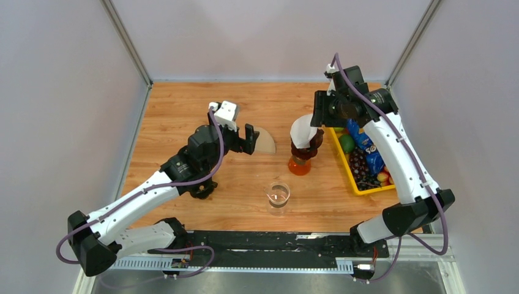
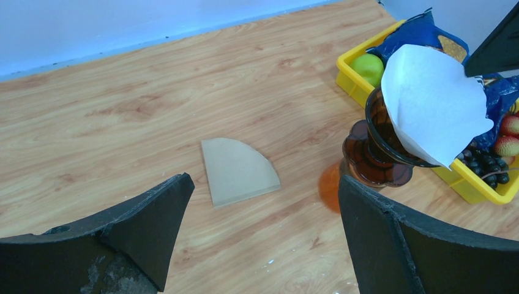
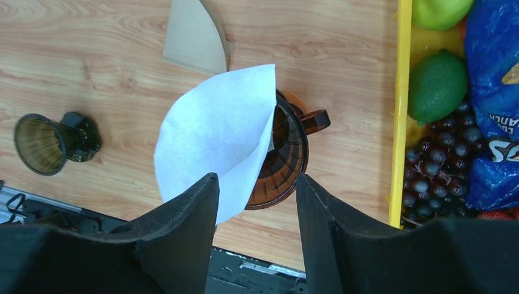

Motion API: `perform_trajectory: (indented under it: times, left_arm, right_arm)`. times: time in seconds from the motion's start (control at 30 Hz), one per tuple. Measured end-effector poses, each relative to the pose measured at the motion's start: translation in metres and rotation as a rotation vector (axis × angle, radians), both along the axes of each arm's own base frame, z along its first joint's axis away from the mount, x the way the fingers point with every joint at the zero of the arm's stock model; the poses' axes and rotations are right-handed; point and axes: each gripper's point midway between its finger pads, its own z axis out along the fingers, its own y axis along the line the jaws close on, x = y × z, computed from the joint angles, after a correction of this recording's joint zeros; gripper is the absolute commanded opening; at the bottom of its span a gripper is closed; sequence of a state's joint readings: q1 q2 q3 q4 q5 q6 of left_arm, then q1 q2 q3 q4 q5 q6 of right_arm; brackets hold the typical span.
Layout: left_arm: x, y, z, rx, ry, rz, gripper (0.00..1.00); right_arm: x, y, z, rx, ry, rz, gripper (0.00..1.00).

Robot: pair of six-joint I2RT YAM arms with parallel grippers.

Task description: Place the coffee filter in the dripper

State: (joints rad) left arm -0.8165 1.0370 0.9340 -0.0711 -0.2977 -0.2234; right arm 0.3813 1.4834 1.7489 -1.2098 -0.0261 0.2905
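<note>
The white filter (image 3: 214,135) stands point-down in the mouth of the dripper (image 3: 287,159), but I judge it only half seated: most of the cone leans out over the rim on the side away from the yellow bin (image 3: 396,122), and its open edge sits well above the ribbed wall. It is thin paper, almost weightless and floppy. It will crease or fold under any hard squeeze, and a light nudge could tip it off the rim. I would take hold of it by the upper free edge with a light pinch, or press gently on the inner wall to walk the cone down, rather than grab the body. The dripper is perched on an orange server, so a sideways shove could topple the stack. My right hand (image 3: 256,184) hangs directly over it with its fingers spread, gripping nothing, and one finger sits just in front of the filter's lower edge in the right wrist view. My left hand (image 2: 263,180) hovers above the counter (image 1: 183,110), also spread and empty. Below it a brown filter (image 2: 238,171) lies flat, folded, apart from the dripper. A glass (image 1: 278,195) stands nearer the bases, and a second dark cone (image 3: 46,144) stands upright further left.
</note>
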Motion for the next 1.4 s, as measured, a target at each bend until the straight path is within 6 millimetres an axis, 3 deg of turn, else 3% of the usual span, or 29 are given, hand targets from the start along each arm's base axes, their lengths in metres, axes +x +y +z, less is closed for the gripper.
perform_trajectory:
  times: [0.23,0.43,0.6,0.97,1.4]
  left_arm:
    - [-0.002,0.002,0.006,-0.009,-0.013,-0.001,1.00]
    - [-0.003,0.004,0.009,-0.016,-0.020,0.003,1.00]
    - [-0.002,0.006,0.008,-0.012,-0.019,0.012,1.00]
    - [-0.001,0.007,0.007,-0.006,-0.016,0.022,1.00]
    - [-0.001,0.007,0.003,0.003,-0.007,0.022,1.00]
  right_arm:
    - [0.000,0.014,0.033,0.084,-0.098,0.039,0.39]
    - [-0.002,0.040,0.036,0.087,-0.130,0.090,0.29]
    - [0.002,0.041,0.018,0.013,-0.117,0.051,0.27]
    - [0.002,0.025,-0.050,-0.154,0.024,-0.006,0.26]
    - [0.007,0.026,-0.065,-0.184,0.055,-0.009,0.25]
